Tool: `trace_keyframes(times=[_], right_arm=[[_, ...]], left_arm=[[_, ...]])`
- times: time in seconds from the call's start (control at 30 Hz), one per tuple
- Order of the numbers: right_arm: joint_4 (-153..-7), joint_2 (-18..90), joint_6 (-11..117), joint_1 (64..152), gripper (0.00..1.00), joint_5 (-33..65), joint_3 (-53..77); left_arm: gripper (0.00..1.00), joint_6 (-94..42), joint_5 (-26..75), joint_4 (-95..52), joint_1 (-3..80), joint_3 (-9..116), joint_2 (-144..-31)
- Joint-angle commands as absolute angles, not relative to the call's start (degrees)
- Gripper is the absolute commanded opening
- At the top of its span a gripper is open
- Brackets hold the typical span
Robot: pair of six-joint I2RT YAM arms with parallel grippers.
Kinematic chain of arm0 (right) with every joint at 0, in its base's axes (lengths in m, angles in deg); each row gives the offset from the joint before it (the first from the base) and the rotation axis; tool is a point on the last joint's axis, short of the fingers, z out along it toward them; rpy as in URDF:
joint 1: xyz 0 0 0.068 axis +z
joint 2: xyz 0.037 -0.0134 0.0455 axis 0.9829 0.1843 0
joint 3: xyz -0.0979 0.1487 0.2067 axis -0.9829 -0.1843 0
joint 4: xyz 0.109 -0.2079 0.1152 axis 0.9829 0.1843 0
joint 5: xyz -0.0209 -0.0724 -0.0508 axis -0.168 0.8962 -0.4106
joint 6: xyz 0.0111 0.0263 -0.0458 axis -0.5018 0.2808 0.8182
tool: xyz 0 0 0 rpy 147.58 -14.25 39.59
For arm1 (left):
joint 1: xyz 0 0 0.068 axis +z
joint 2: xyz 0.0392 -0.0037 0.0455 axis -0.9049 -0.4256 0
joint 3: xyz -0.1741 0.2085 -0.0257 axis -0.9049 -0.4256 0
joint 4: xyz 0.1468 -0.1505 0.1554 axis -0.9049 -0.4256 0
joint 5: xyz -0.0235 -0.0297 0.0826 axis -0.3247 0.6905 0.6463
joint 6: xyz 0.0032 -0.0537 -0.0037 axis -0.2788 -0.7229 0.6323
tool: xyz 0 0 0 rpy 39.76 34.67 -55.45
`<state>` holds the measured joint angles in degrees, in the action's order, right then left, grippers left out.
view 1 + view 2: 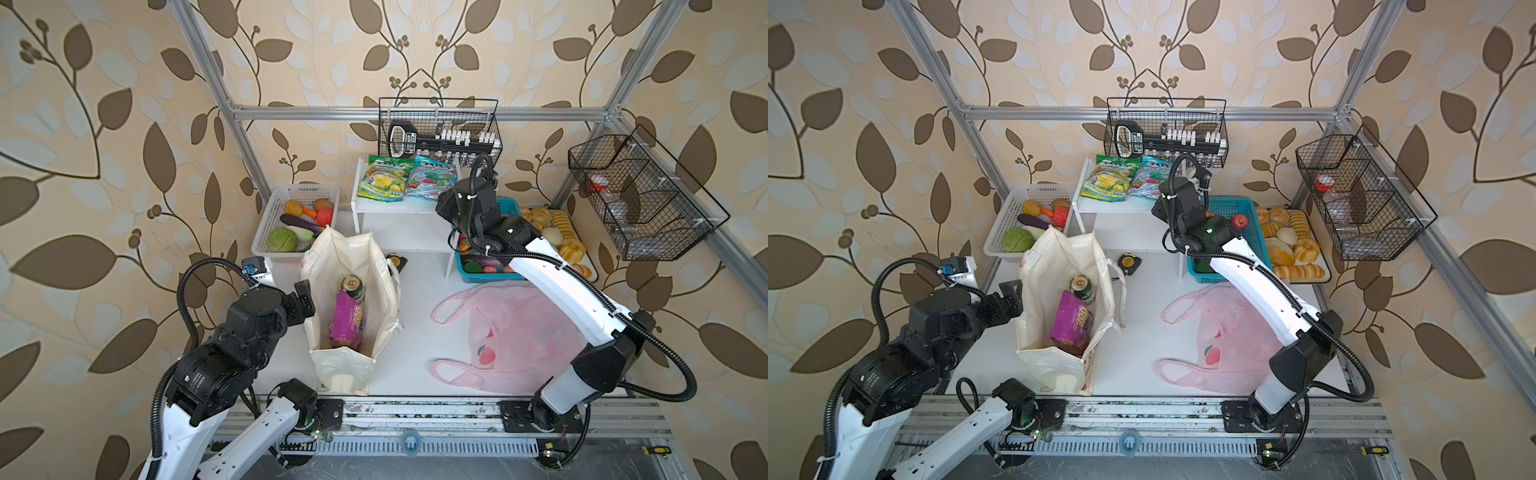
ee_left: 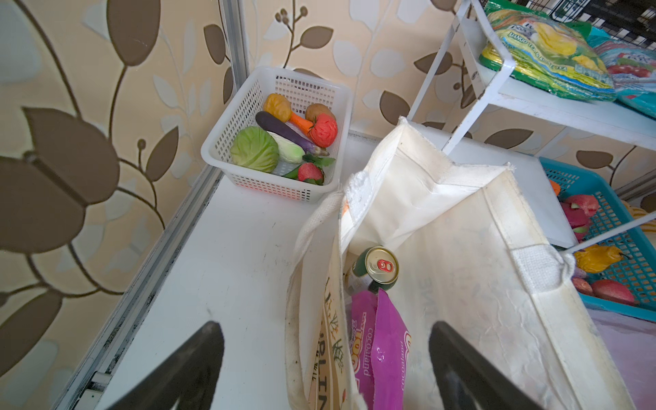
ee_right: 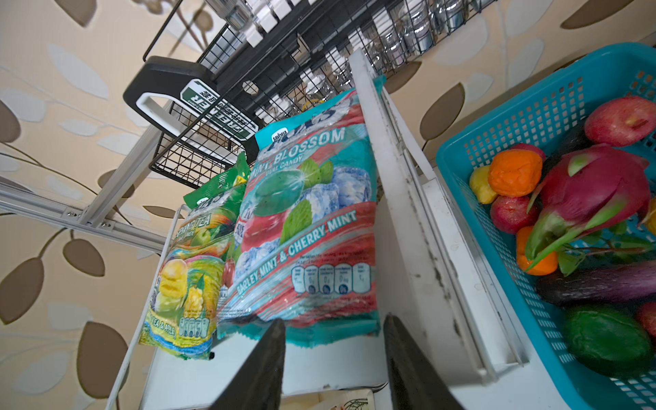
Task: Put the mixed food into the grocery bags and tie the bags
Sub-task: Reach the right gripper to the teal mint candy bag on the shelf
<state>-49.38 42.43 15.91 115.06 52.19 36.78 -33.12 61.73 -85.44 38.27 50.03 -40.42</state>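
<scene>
The cream canvas tote (image 1: 328,266) stands open left of centre, with the green drink can (image 1: 353,286) and the purple snack packet (image 1: 347,322) inside. My left gripper (image 2: 326,330) is open wide astride the tote's left wall, one finger outside and one over the inside, gripping nothing. The pink plastic bag (image 1: 519,332) lies flat on the table at the right. The teal-and-red snack packet (image 3: 305,227) lies on the white shelf (image 3: 408,213). My right gripper (image 3: 333,326) is open just short of the packet's lower edge. A dragon fruit (image 3: 596,184), red, orange and yellow toy fruits fill the teal basket (image 3: 497,135).
A green-and-yellow packet (image 1: 384,178) lies beside the teal one. A white basket (image 1: 307,189) of vegetables stands at the back left. Bread rolls (image 1: 569,245) lie at the right. A tape measure (image 1: 395,261) sits to the right of the tote. Wire baskets (image 1: 440,129) hang on the frame.
</scene>
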Motion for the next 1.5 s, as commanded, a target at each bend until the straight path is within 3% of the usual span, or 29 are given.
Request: trace_keyframes(times=[0.0, 0.3, 0.4, 0.53, 0.63, 0.8, 1.47], right_arm=[[-49.9, 44.3, 13.4, 114.9, 0.47, 54.5, 39.1], [-60.7, 44.2, 8.5, 114.8, 0.52, 54.2, 33.2], [-62.6, 43.3, 7.5, 115.0, 0.38, 56.2, 31.0], [-65.3, 40.8, 9.0, 116.0, 0.10, 59.5, 28.1], [-65.8, 39.1, 12.1, 116.8, 0.00, 61.0, 27.9], [-69.6, 35.3, 19.3, 119.1, 0.00, 62.6, 26.4], [-59.2, 25.3, 28.3, 118.5, 0.00, 39.3, 34.5]], left_arm=[[0.93, -31.7, 64.3, -84.2, 38.4, 51.5, -39.9], [0.93, -31.1, 64.4, -84.4, 38.5, 51.6, -40.0], [0.94, -31.1, 64.3, -84.7, 38.4, 51.7, -40.0], [0.94, -31.1, 64.4, -84.9, 38.5, 51.7, -39.8], [0.94, -31.1, 64.1, -84.8, 38.4, 51.7, -39.9], [0.94, -31.8, 63.8, -84.8, 38.5, 51.4, -39.8], [0.94, -34.2, 60.5, -87.2, 38.4, 49.3, -40.8]])
